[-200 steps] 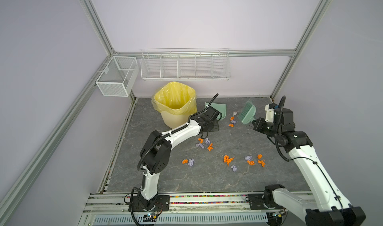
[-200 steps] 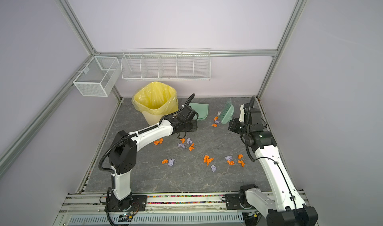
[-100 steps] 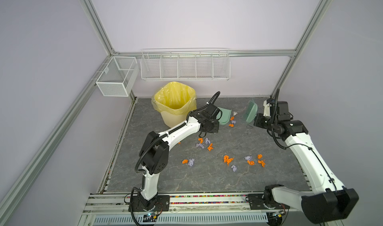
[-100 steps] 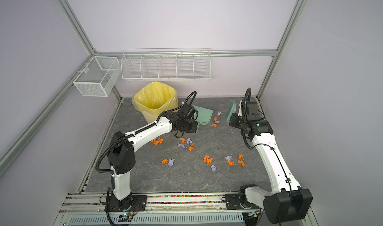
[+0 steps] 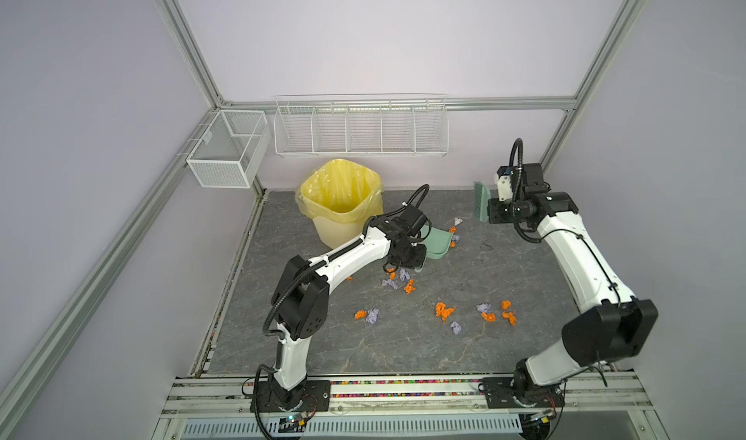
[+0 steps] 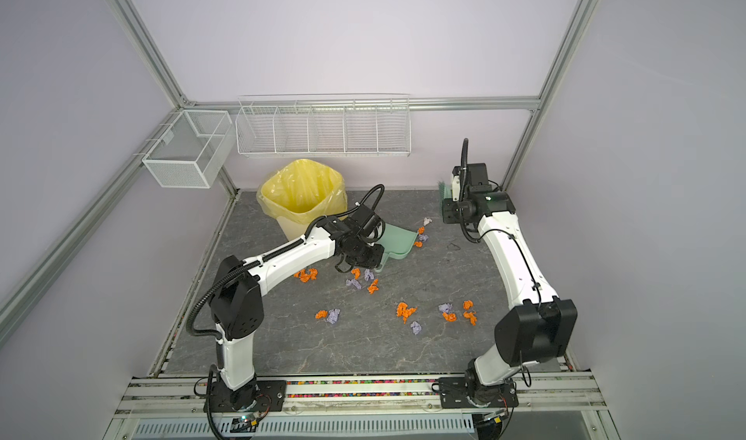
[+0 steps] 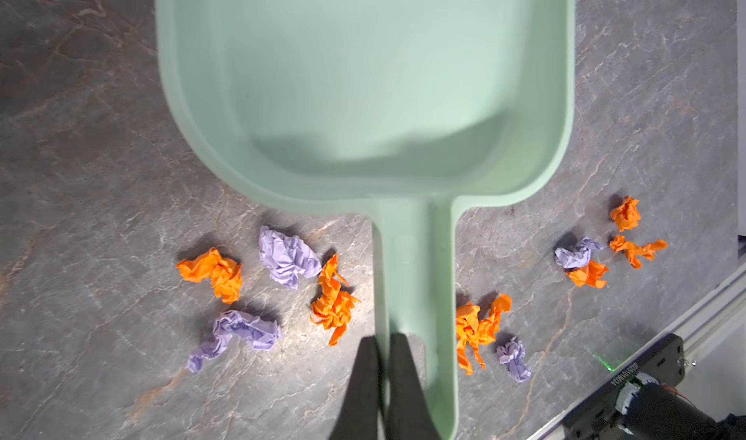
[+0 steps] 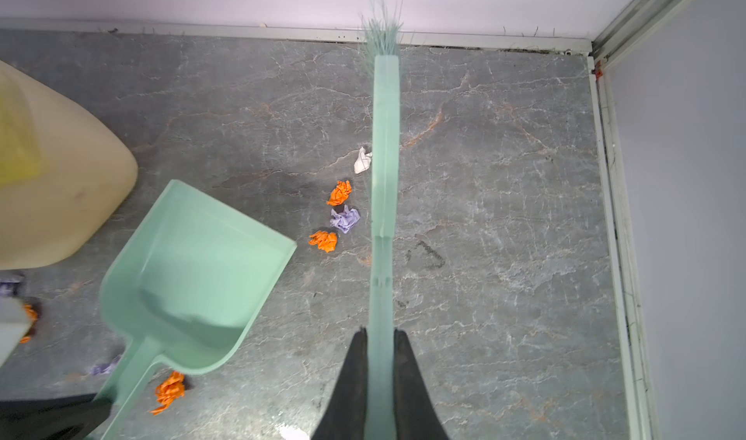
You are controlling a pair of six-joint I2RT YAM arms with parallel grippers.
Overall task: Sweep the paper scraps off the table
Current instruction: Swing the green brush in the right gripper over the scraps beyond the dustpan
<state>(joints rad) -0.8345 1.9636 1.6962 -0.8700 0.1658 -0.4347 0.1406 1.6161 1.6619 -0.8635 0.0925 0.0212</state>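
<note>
Standing by the rig right now, here's what I'm seeing. The paper scraps [image 5: 444,310], orange and lavender wads, are all down on the table [image 5: 403,345]. The biggest lot lies in a loose band through the middle of it, running side to side between the two arms. Another clump sits just beside the dustpan handle, on both sides of it. A little group of four lies just off the dustpan's open mouth, nearer the back edge.

The left gripper [image 7: 382,343] has its jaws nearly together, pinched on one rim of the handle of the mint-green dustpan [image 5: 438,242]. The pan's long axis runs on a diagonal. The handle end is toward the middle of the table and the open mouth points at the back right corner. It's just beside the yellow-lined bin [image 5: 339,232], which stands at the back edge. Can't tell if the pan's lip actually touches the table.

The right gripper [image 8: 379,333] is clamped narrow on the handle of the matching brush [image 8: 385,155], up in the air near the back right corner. The brush is seen edge-on, its long axis heading for the back edge with the bristles at that far end. It isn't touching any scraps.
</note>
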